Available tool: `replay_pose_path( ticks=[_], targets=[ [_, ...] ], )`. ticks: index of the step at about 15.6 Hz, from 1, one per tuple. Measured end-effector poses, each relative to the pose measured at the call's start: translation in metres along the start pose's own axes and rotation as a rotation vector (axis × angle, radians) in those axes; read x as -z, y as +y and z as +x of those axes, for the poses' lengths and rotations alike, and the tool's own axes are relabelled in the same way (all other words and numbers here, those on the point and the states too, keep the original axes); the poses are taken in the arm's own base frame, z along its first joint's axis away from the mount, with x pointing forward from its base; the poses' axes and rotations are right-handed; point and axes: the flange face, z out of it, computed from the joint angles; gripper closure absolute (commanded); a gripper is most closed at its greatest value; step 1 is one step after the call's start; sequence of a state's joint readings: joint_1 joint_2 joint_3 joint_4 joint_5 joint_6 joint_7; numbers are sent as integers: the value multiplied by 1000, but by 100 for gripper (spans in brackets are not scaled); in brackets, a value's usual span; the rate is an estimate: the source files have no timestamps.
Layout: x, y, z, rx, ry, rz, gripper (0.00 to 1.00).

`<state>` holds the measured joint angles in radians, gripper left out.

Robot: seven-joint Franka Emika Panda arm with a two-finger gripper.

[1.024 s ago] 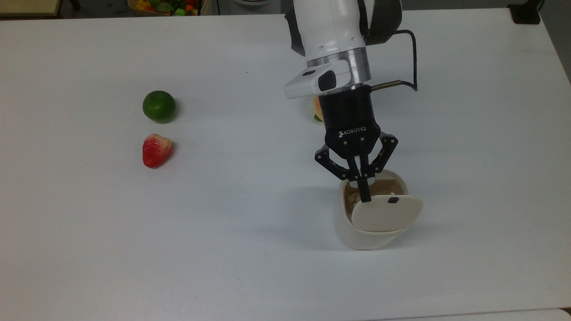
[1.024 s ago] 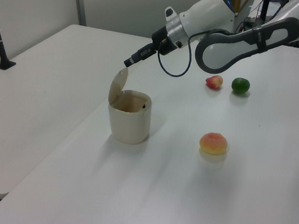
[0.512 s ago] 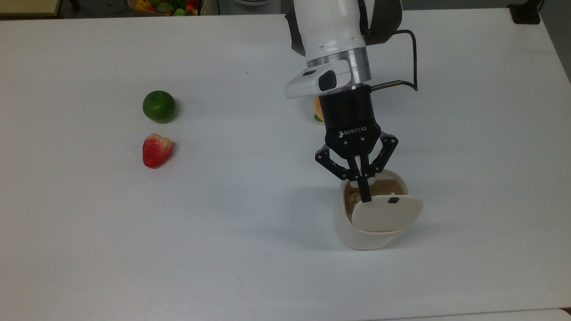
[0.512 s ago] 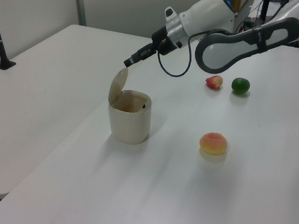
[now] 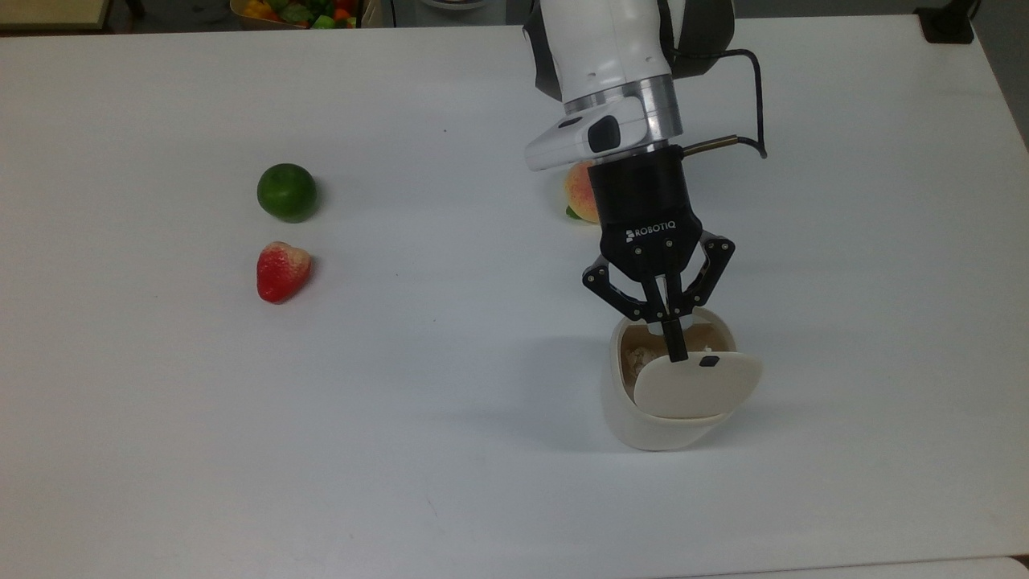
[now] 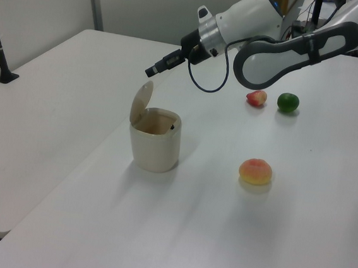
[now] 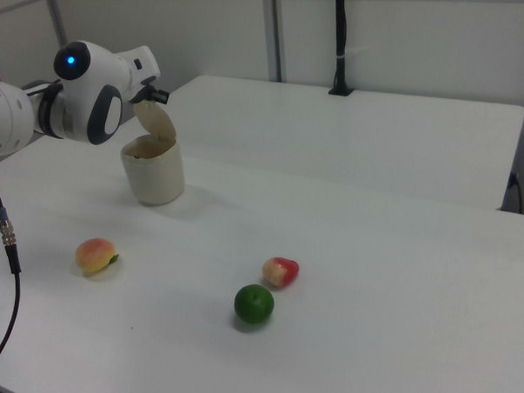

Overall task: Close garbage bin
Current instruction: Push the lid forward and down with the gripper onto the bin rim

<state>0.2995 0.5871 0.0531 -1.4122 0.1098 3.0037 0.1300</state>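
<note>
1. White table point(image 5: 402, 450), grey wall panels behind. A crate of coloured toy food point(image 5: 301, 11) is cut off at the top view's upper edge.
2. Garbage bin point(image 5: 653, 418) stands at the top view's lower right, lid point(image 5: 695, 388) hinged up and open, small black tab point(image 5: 708, 362) near its top edge. The contents are hard to make out: tan, lumpy.
3. My gripper point(image 5: 676, 352) hangs over the bin opening, fingers clenched together with nothing between them, tips just beside the lid's upper edge. Contact with the lid: cannot tell.
4. Peach point(image 5: 582, 191) is partly hidden behind my wrist in the top view.
5. Lime point(image 5: 286, 191) and strawberry point(image 5: 280, 270) sit well apart from the bin.
6. Readable text: "ROBOTIQ" on my gripper body.
</note>
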Motion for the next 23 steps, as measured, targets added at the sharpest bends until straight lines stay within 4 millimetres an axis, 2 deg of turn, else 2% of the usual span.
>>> replay_pose_path(
  ticks=[8,13,19,23],
  targets=[
    [-20,3,-21,0,12,1,99],
    [-21,4,-23,0,8,0,99],
    [-27,6,-39,1,-26,-7,99],
    [-19,3,-48,2,-49,-4,99]
  ],
)
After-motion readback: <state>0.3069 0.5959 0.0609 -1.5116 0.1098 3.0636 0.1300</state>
